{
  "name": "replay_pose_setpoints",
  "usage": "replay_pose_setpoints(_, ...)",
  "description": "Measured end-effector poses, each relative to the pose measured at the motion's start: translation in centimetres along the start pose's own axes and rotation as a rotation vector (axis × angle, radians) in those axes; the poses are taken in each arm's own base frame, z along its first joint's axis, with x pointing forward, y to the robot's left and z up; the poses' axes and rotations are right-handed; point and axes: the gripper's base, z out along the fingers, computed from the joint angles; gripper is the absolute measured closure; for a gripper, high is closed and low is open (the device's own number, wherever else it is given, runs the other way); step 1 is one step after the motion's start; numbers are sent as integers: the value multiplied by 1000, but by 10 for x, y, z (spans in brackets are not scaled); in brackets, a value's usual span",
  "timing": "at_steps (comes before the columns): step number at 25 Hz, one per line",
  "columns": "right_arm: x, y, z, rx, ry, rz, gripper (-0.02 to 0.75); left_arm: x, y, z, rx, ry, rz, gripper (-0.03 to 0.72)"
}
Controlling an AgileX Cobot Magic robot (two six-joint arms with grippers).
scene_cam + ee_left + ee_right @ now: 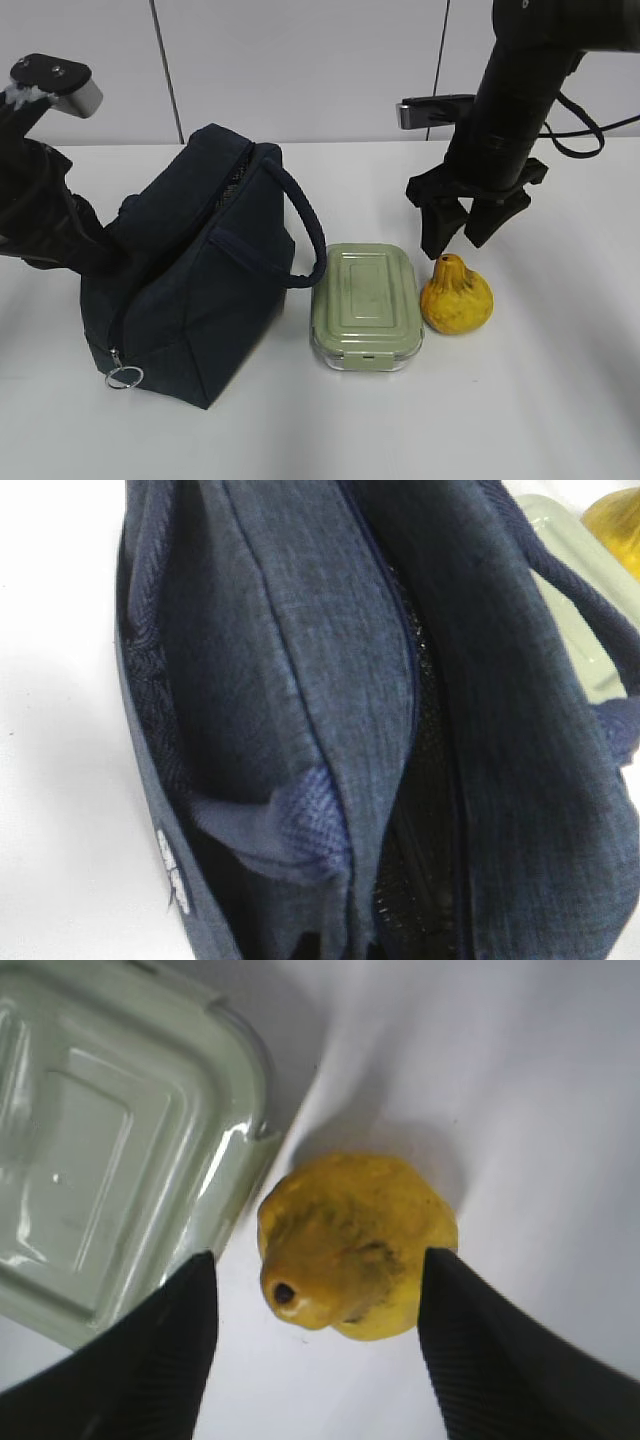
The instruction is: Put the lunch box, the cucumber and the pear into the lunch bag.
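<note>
Nearest the exterior camera, the navy lunch bag (195,280) stands on the white tabletop (520,420), its zipper ring pull (124,377) at the front corner and one loop handle (305,225) arching toward the lunch box (366,305) just beside it. Right of the box sits the pear (456,295). Above the pear hovers the right end effector (455,235), jaws spread on either side. At the bag's left edge, the left end effector is visible, closed
</note>
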Motion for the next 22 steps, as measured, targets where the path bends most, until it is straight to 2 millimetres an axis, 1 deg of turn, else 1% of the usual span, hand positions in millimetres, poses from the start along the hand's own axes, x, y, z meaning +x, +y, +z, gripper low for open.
replay_pose_setpoints(4,5,-1,8,-5,28,6,253,0,0,0,0,0,0,685)
replay_pose_setpoints(9,6,0,8,-6,27,9,259,0,0,0,0,0,0,685)
replay_pose_setpoints(16,6,0,8,-6,27,9,337,0,0,0,0,0,0,685)
replay_pose_setpoints(22,5,1,8,-20,24,12,346,0,0,0,0,0,0,685)
